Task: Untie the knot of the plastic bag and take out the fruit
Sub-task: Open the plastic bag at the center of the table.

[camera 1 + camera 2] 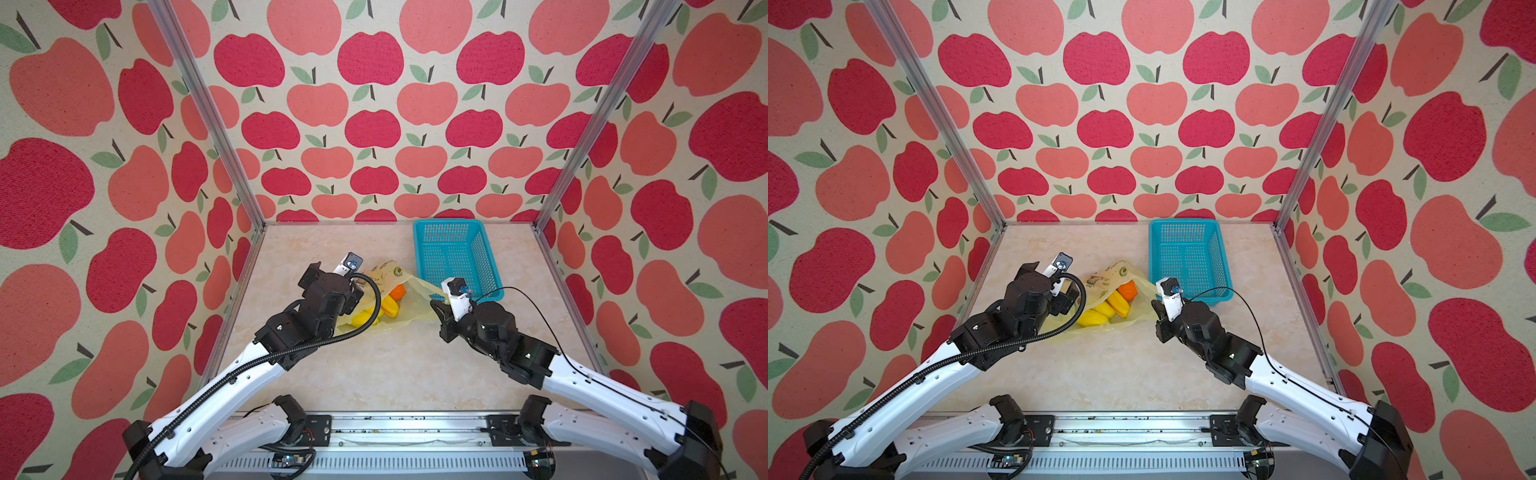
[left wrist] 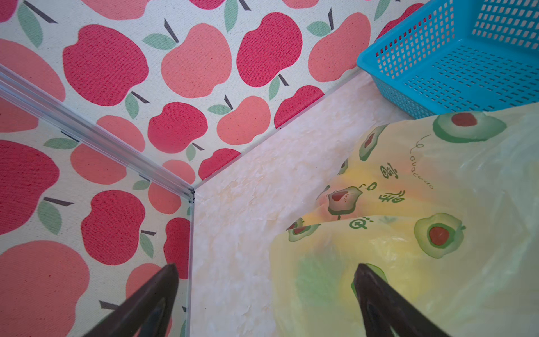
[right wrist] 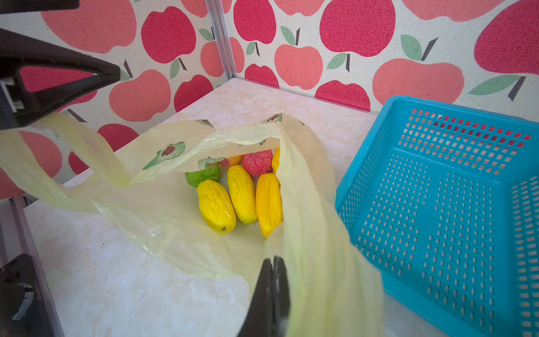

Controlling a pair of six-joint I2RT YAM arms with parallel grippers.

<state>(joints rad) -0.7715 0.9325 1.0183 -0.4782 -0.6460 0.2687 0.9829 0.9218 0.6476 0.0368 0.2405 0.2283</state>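
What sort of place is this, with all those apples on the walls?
Most likely a robot test booth, not a home: apple-print panels in bare metal framing box in a tabletop, and two robot arms are mounted on a rail at its front, reaching a plastic bag of fruit.

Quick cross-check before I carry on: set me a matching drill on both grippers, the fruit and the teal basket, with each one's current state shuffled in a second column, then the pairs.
Column one
1. left gripper
2. right gripper
3. fruit
4. basket

Column two
a. lying inside the open plastic bag
b. jaws shut, pinching the bag's rim
c. no fruit in it
d. jaws wide open, holding nothing

Pairs: 1-d, 2-b, 3-a, 4-c
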